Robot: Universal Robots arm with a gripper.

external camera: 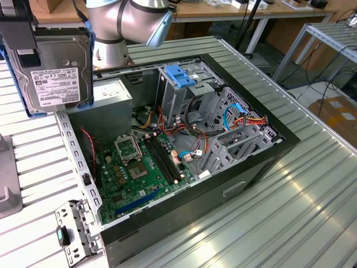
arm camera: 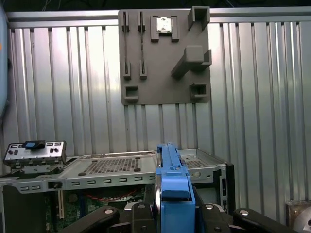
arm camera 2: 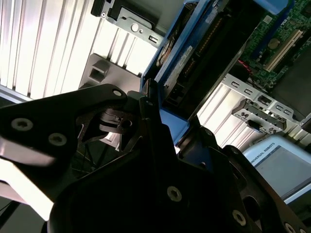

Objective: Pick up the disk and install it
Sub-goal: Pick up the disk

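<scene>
- Exterior view: the disk (external camera: 53,70) hangs in the air at the exterior view's far left, label face toward the camera, above the table (external camera: 312,212) and just outside the open computer case (external camera: 262,162).
- The gripper (external camera: 21,36) is clamped on the disk's blue carrier; in the first wrist view the disk (arm camera: 171,184) stands edge-on between the jaws.
- The drive cage (external camera: 184,89), with its blue latch, sits at the far side of the case, well apart from the disk.
- By my judgement, this carry wants a firm, square hold, rails lined up with the cage, and a path clear of the case wall and the loose cables (external camera: 245,120) on the cage's right.
</scene>
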